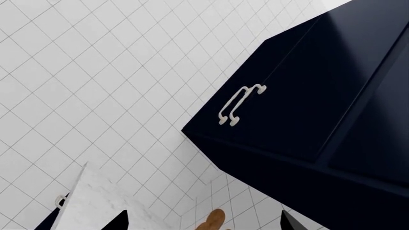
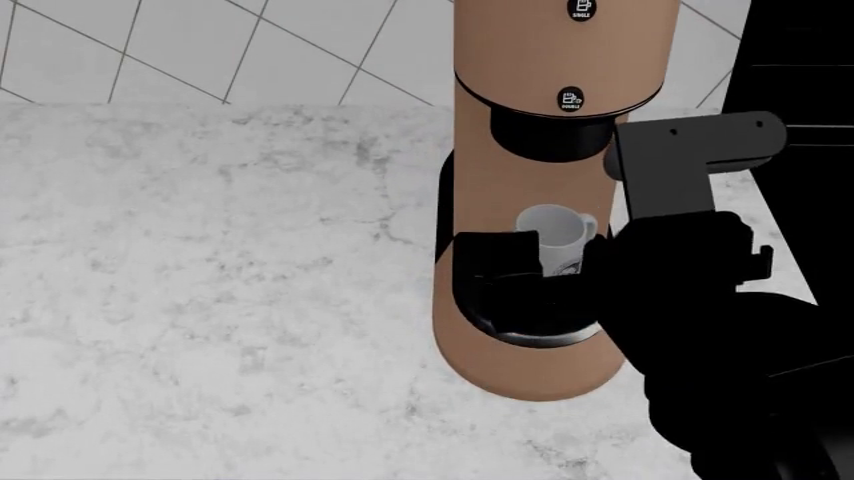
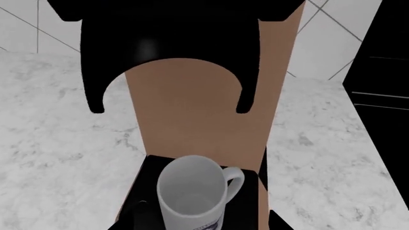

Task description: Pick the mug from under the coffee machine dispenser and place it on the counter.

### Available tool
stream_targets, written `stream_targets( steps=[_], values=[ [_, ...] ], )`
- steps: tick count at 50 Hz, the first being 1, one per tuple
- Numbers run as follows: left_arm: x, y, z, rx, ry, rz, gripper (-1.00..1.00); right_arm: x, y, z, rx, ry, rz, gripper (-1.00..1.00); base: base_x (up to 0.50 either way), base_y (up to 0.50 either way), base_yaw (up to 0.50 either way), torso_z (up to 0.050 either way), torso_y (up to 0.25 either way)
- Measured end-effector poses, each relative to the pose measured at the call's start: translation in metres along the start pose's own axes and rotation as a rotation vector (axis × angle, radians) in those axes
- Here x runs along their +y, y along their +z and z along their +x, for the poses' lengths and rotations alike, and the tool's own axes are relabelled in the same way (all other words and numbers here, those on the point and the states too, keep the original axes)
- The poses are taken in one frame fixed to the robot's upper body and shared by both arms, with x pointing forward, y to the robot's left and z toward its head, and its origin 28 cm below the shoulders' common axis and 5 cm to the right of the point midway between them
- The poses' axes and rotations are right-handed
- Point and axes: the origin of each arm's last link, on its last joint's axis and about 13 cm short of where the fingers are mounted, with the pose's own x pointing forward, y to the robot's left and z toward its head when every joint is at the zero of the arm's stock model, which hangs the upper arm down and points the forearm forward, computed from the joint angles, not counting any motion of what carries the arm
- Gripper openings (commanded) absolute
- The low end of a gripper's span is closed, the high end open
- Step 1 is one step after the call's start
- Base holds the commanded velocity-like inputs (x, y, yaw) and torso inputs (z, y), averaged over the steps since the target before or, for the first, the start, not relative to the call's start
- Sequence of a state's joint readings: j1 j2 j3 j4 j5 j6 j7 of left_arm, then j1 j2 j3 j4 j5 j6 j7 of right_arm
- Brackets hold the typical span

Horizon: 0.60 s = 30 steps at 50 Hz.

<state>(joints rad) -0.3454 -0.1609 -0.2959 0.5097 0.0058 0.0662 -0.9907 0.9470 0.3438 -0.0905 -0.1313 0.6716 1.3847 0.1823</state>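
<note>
The white-grey mug [image 2: 554, 232] stands upright on the black drip tray [image 2: 527, 318] of the tan-brown coffee machine dispenser [image 2: 561, 60], under its black spout head. In the right wrist view the mug [image 3: 191, 189] has its handle to one side and a dark emblem low on its wall. My right gripper [image 3: 201, 224] is open, with one dark finger on each side of the mug. In the head view one finger [image 2: 497, 245] sits left of the mug. My left gripper [image 1: 204, 221] is open and empty, pointing up at the wall. The marble counter [image 2: 200, 300] spreads left of the machine.
A dark navy wall cabinet [image 1: 319, 96] with a pale handle [image 1: 240, 104] hangs over the left gripper, against a white tiled wall [image 1: 96, 72]. A black appliance front [image 2: 801, 60] stands right of the machine. My right arm [image 2: 721, 330] covers the lower right.
</note>
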Motion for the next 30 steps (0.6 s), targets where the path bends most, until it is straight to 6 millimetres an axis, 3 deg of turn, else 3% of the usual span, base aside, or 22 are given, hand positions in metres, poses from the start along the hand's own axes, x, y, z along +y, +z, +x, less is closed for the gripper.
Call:
stream_targets(
  steps=[30],
  values=[
    [0.000,0.000,0.000,0.000,0.000,0.000,1.00,-0.006,-0.005,0.035,0.031,0.046,0.012,1.00,0.00,0.00,0.00,0.000,0.000]
  ],
)
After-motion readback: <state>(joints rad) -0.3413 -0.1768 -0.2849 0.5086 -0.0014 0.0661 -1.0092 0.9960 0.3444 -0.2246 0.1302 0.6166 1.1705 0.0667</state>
